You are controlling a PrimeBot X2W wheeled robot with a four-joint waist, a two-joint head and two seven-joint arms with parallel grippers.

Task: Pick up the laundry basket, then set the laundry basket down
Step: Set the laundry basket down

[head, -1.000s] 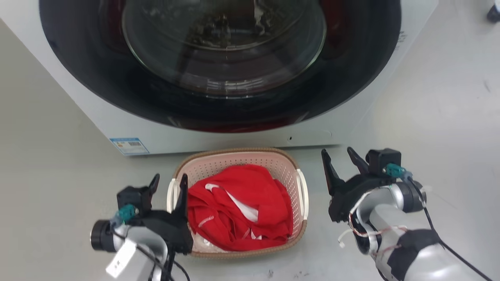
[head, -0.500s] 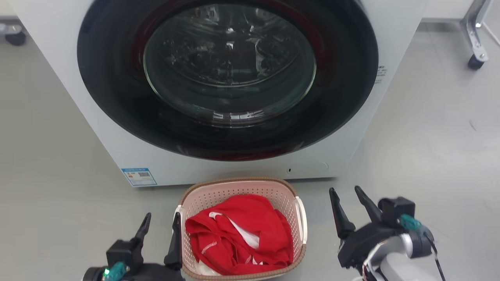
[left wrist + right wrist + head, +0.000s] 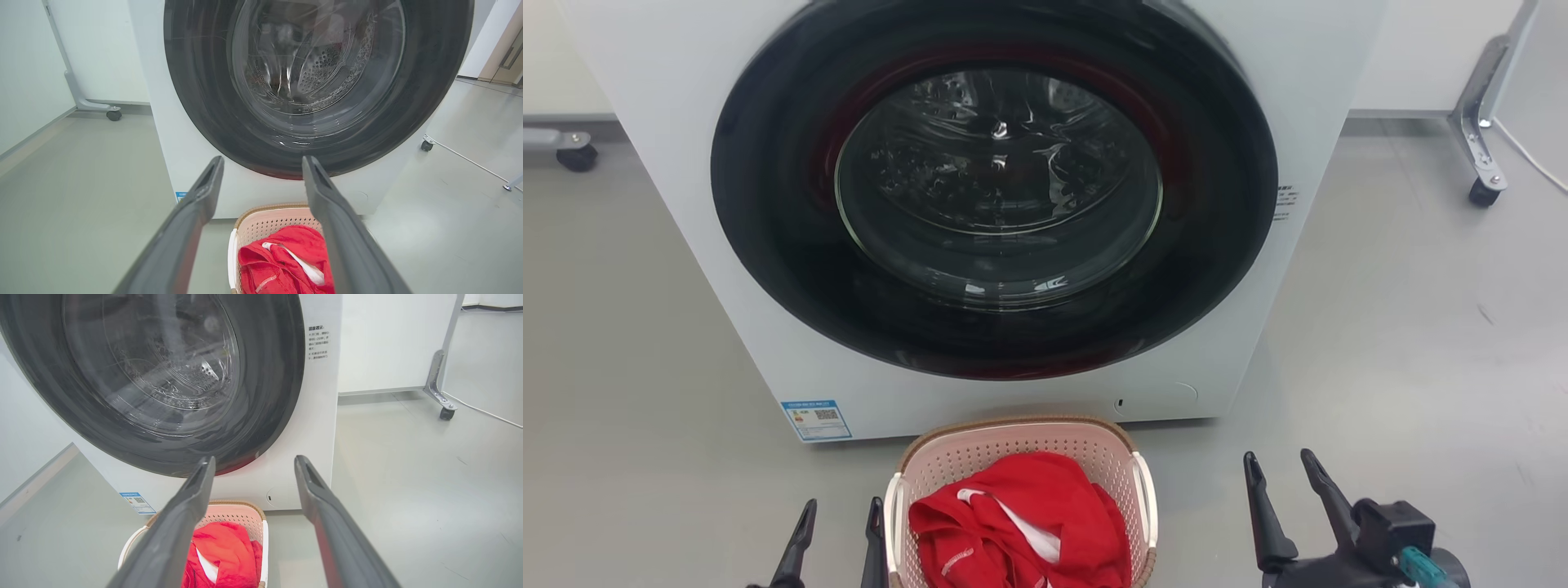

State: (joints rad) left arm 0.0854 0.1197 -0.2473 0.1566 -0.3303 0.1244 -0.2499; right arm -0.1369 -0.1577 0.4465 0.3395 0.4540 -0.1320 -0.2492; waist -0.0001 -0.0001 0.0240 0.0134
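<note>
basket (image 3: 1021,454): pale pink, perforated, brown rim. it sits on the grey floor (image 3: 1421,327) just in front of the washer (image 3: 1311,82), below the door. the bottom edge of the head view cuts off its near end.
handles: a white loop on each short side, the left handle (image 3: 892,523) and the right handle (image 3: 1147,510).
cloth (image 3: 1021,523): red with a white strip, heaped inside the basket and covering most of its bottom.
left gripper (image 3: 843,506): fingers apart, nothing between them. it is low in the head view, just left of the basket. its inner finger (image 3: 874,543) stands right beside the left handle; cannot tell whether they touch.
right gripper (image 3: 1278,457): fingers spread and empty, to the right of the basket, with a strip of bare floor between it and the right handle.
left wrist view: the two fingers point at the washer. the basket shows low between them, its right part hidden behind one finger.
right wrist view: the basket lies at the lower left, partly behind one finger. the washer's white front and the floor show between the fingers.
door (image 3: 996,180): round, dark-ringed, shut, with the drum visible through the glass.
sticker (image 3: 815,419): blue, at the lower left corner of the washer's front.
castor legs: one at the far left (image 3: 576,155) and one at the far right (image 3: 1478,139), well behind the basket.
</note>
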